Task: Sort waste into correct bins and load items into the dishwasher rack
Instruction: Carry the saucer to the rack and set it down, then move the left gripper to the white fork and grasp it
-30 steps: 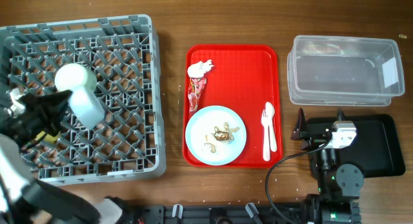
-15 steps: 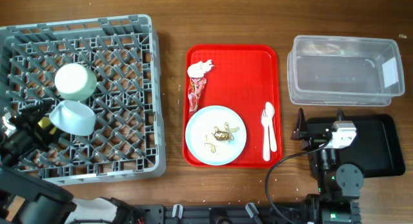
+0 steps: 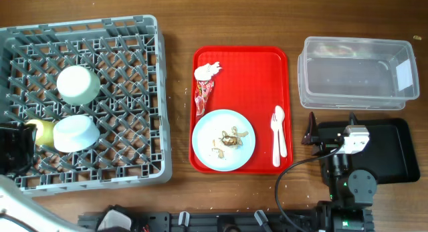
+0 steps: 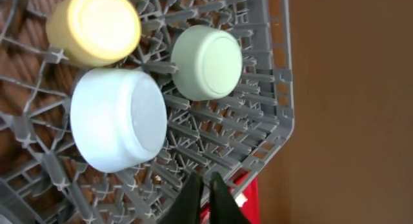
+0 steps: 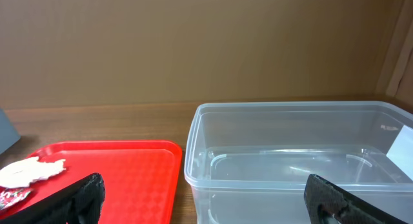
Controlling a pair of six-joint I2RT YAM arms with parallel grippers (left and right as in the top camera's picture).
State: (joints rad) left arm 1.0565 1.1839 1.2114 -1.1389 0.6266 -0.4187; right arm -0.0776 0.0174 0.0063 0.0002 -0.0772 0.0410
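Three items stand upside down in the grey dishwasher rack (image 3: 134, 38): a mint-green bowl (image 3: 77, 84), a pale blue bowl (image 3: 73, 133) and a yellow cup (image 3: 43, 132). The left wrist view shows the same bowls (image 4: 206, 61) (image 4: 118, 119) and the cup (image 4: 93, 27). My left gripper (image 3: 20, 144) (image 4: 205, 198) is shut on nothing, left of the cup. On the red tray (image 3: 267, 58) lie a white tissue (image 3: 208, 71), a red wrapper (image 3: 202, 95), white cutlery (image 3: 279, 135) and a white plate (image 3: 204, 135) with food scraps (image 3: 229, 138). My right gripper (image 3: 332, 124) (image 5: 206, 208) hangs open before the clear tub (image 3: 358, 73) (image 5: 290, 159).
The flat black tray (image 3: 398, 155) lies under my right arm at the front right, just below the clear tub. In the right wrist view the red tray (image 5: 116, 172) sits left of the tub, with the tissue (image 5: 29, 171) at its left end.
My left gripper set the pale blue bowl upside down in the rack beside the yellow cup, let go, drew back to the left and shut. The right arm stayed still.
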